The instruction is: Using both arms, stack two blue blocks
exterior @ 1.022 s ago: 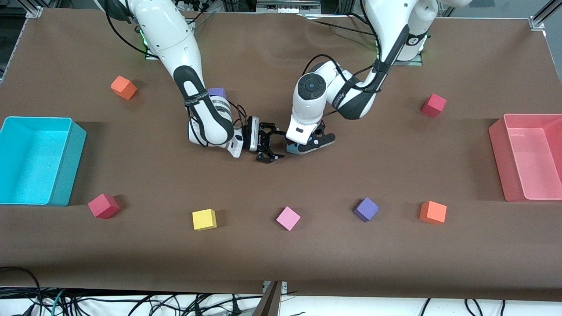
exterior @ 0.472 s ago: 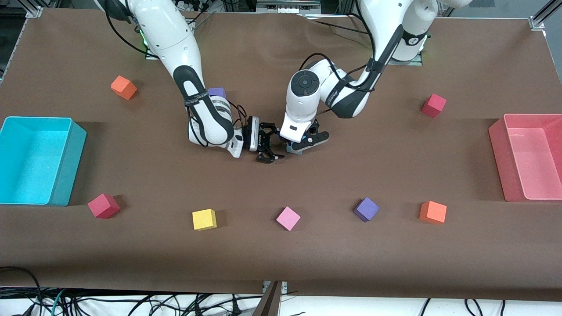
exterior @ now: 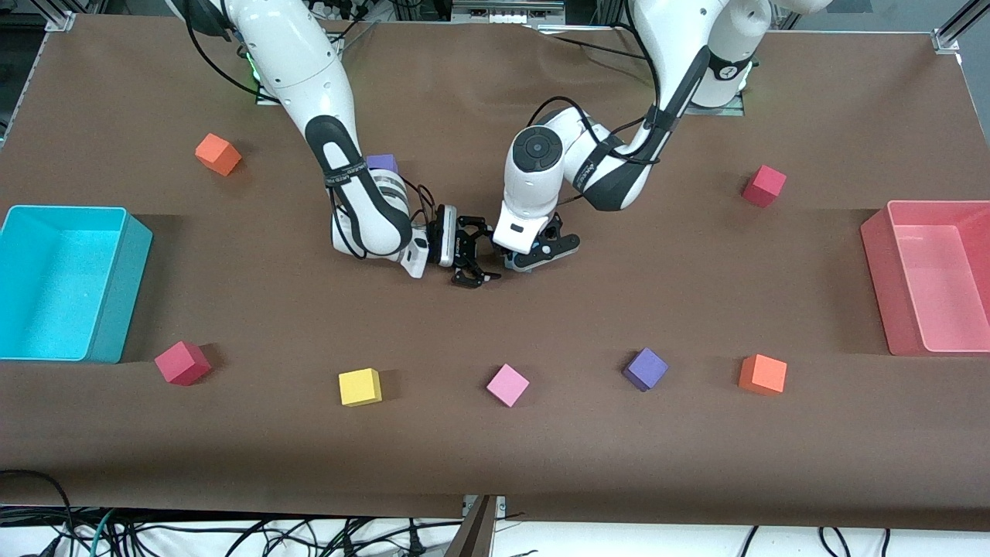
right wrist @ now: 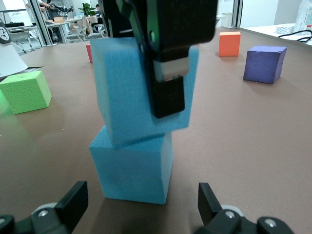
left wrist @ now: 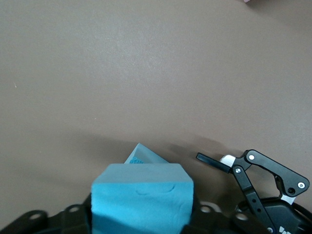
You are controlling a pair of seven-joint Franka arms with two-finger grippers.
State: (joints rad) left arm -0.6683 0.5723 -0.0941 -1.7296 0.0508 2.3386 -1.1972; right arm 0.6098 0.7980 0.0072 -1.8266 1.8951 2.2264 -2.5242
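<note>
Two light blue blocks stand stacked at the table's middle. The upper blue block (right wrist: pixel 131 87) (left wrist: pixel 141 195) rests on the lower blue block (right wrist: pixel 134 170) (left wrist: pixel 145 157), turned a little askew from it. My left gripper (exterior: pixel 535 254) (left wrist: pixel 141 214) comes down from above and is opening on the upper block, with one of its fingers (right wrist: pixel 168 83) flat against the block's side. Only a sliver of blue (exterior: pixel 510 264) shows under it in the front view. My right gripper (exterior: pixel 473 263) (right wrist: pixel 141 195) lies low beside the stack, open, a fingertip on either side of the lower block without touching it.
A teal bin (exterior: pixel 69 282) stands at the right arm's end, a pink bin (exterior: pixel 936 275) at the left arm's end. A row of cubes lies nearer the camera: red (exterior: pixel 182 362), yellow (exterior: pixel 360 386), pink (exterior: pixel 507 384), purple (exterior: pixel 645 368), orange (exterior: pixel 762 374). Farther back are orange (exterior: pixel 218 153), purple (exterior: pixel 382 164) and red (exterior: pixel 764 186) cubes.
The left gripper moved slightly toward the right gripper and is now opening on the upper blue block. The right arm has not moved.
</note>
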